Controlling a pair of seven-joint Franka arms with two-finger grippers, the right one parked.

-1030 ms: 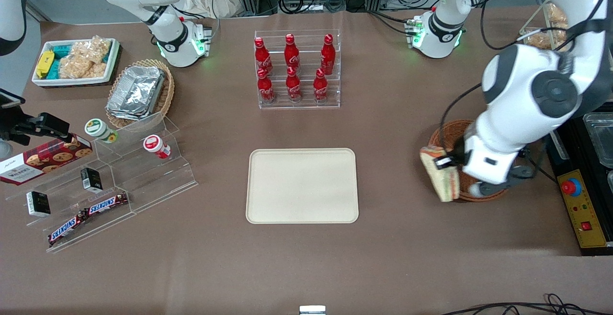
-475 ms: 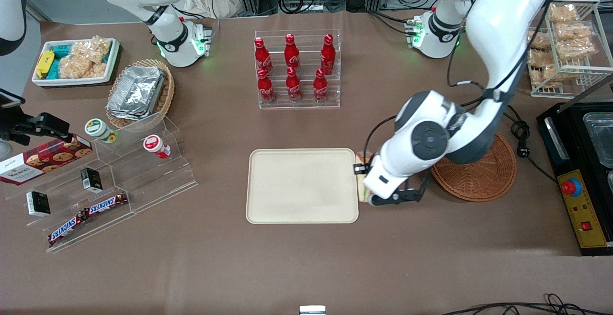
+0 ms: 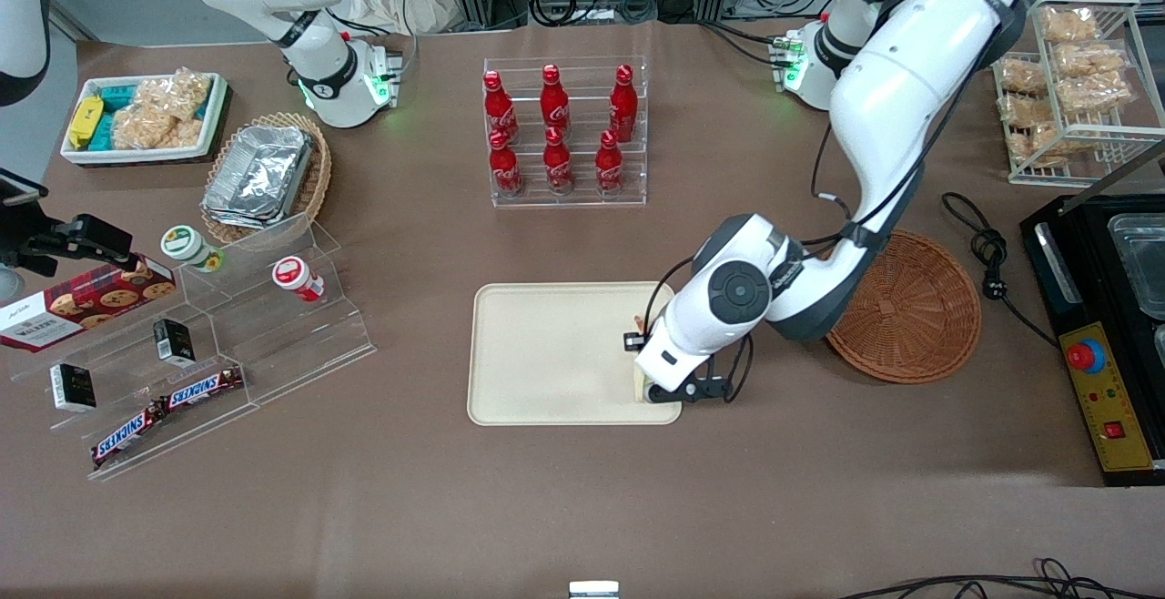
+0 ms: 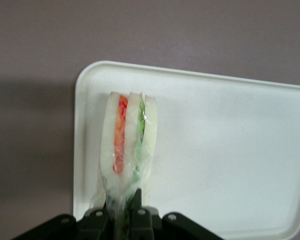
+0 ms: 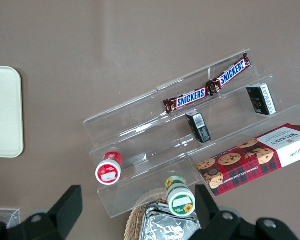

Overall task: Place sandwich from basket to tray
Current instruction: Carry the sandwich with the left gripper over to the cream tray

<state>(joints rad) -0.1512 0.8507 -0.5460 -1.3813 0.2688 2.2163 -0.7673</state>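
Note:
The sandwich (image 4: 127, 145) is a wrapped wedge of pale bread with orange and green filling. My left gripper (image 4: 122, 205) is shut on the clear wrap at its narrow end. It hangs just over the cream tray (image 4: 225, 160), inside the corner nearest the working arm's end and the front camera. In the front view the gripper (image 3: 651, 385) sits low over that corner of the tray (image 3: 555, 353), and the wrist hides most of the sandwich. The round reddish-brown basket (image 3: 910, 312) lies beside the tray toward the working arm's end, with nothing in it.
A clear rack of red bottles (image 3: 564, 135) stands farther from the camera than the tray. Toward the parked arm's end are an acrylic snack shelf (image 3: 209, 344), an oval wicker basket with a foil container (image 3: 264, 176) and a white snack bin (image 3: 146, 116). A black control box (image 3: 1106, 399) lies beside the basket.
The left arm has carried the sandwich from above the basket's edge across to the tray, reaching the tray's near corner. The basket is now uncovered and empty.

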